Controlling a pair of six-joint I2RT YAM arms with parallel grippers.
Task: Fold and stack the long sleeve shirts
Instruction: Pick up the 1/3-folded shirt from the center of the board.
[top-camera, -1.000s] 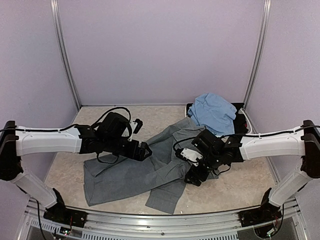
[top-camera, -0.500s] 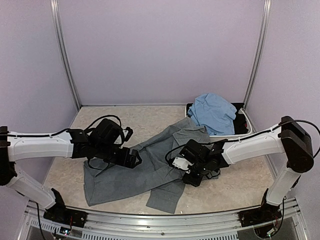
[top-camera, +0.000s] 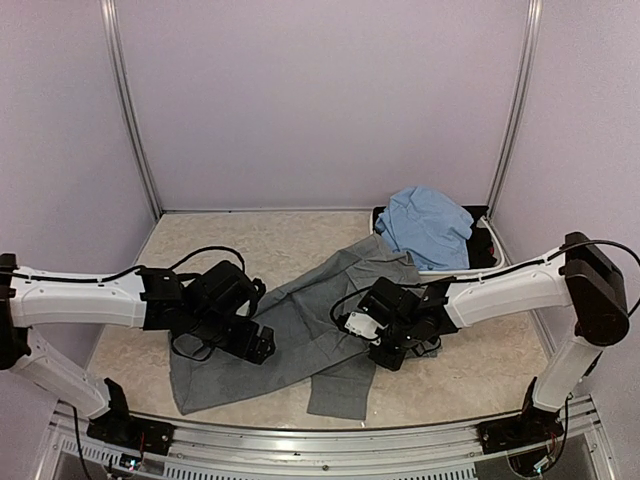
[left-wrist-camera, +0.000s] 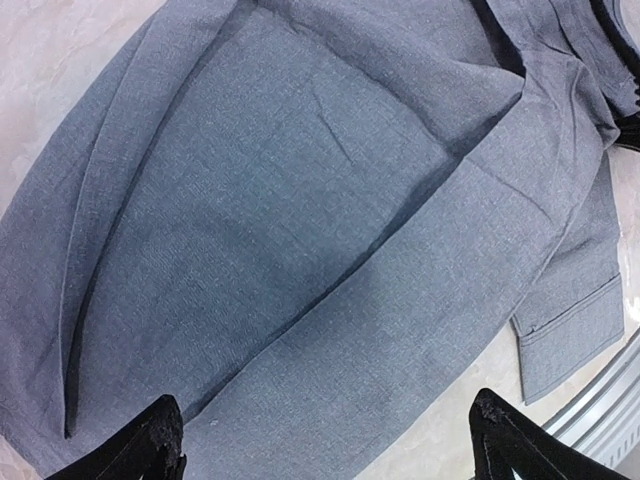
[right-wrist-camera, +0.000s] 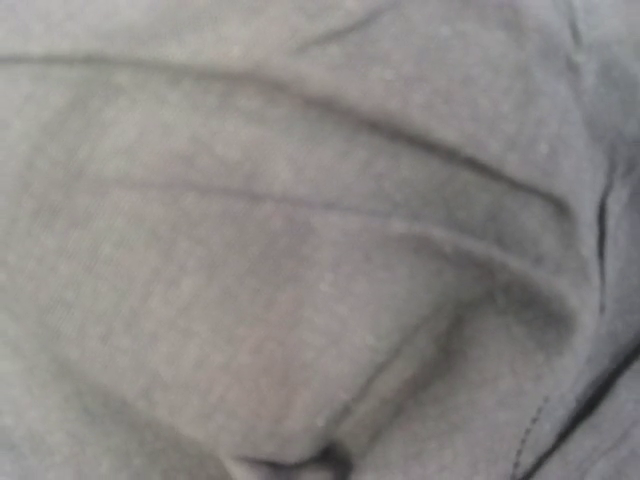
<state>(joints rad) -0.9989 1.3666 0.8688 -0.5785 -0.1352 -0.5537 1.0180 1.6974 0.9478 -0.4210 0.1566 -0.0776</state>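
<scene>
The slate grey long sleeve shirt (top-camera: 300, 325) lies spread and creased across the middle of the table, one sleeve reaching the near edge. My left gripper (top-camera: 262, 345) hovers open low over its left part; in the left wrist view both black fingertips (left-wrist-camera: 165, 435) frame flat grey cloth (left-wrist-camera: 300, 200) and the cuffed sleeve. My right gripper (top-camera: 385, 355) is pressed into the shirt's right side, shut on a bunched fold; grey cloth (right-wrist-camera: 300, 250) fills the right wrist view and hides the fingers. The light blue shirt (top-camera: 428, 225) sits heaped in the basin.
The white oval basin (top-camera: 470, 268) stands at the back right against the wall. Purple walls close the table on three sides. A metal rail (top-camera: 320, 440) runs along the near edge, close to the sleeve end.
My right gripper moved down onto the grey shirt and shut on a fold. The left arm dropped toward the near left over the shirt, staying open. The near sleeve shifted slightly.
</scene>
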